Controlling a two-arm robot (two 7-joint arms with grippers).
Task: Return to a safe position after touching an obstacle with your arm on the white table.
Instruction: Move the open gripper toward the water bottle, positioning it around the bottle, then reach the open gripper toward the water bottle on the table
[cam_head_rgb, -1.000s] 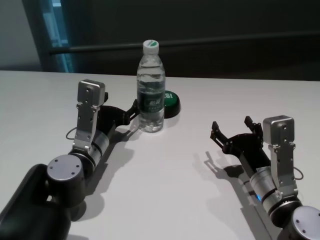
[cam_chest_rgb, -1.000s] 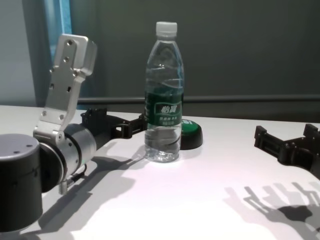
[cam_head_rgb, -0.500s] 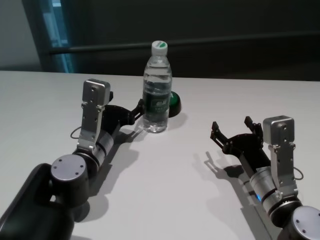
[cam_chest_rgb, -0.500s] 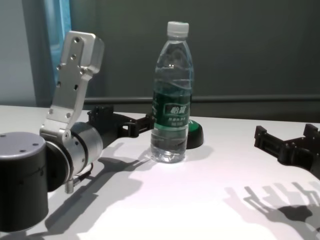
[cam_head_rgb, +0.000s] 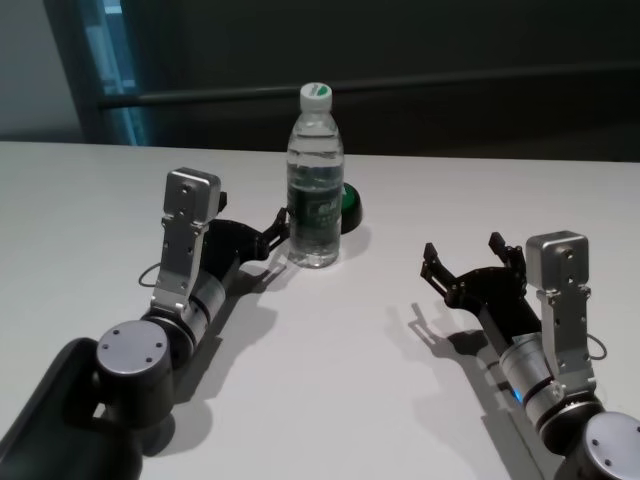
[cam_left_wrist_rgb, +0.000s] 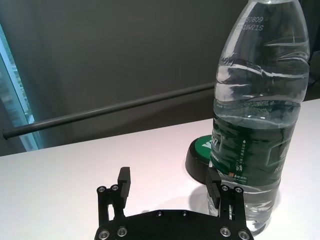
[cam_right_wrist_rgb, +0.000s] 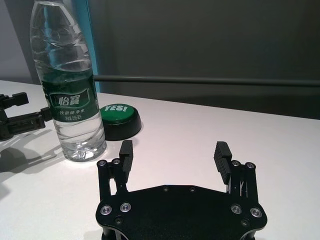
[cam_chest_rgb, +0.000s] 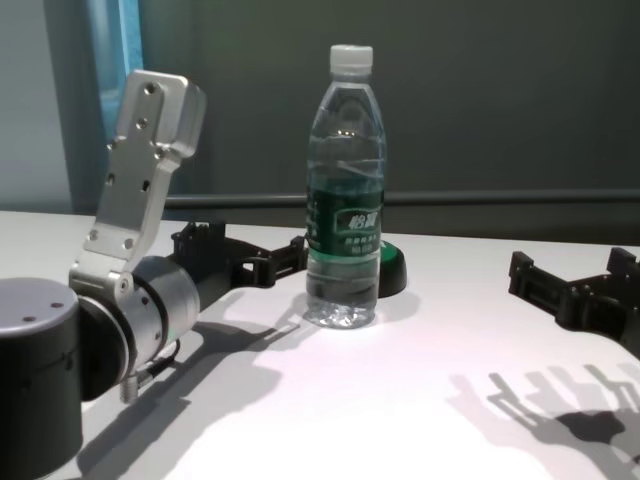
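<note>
Since half a second ago, the left claw (cam_head_rgb: 277, 228) has drawn back a little toward the robot, and the obstacle (cam_head_rgb: 316, 180), the clear water bottle, has stayed upright at nearly the same spot. This claw now lies low over the desk (cam_head_rgb: 330, 380) just left of the bottle, with its jaws apart and holding nothing. In the left wrist view one fingertip (cam_left_wrist_rgb: 213, 182) looks very near the bottle's wall (cam_left_wrist_rgb: 257, 125), but if it touches cannot be told. The bottle stands in the far middle part of the desk, and the green button (cam_head_rgb: 347, 203) sits just behind it on the right. The right claw (cam_head_rgb: 473, 258) rests parked near the right edge, jaws also apart and empty.

The step in hand seems to be the retreat. To do it well, the left arm should probably pull straight back toward the near edge and away from the bottle, slowly, without swinging sideways, because a tall bottle can tip easily.
</note>
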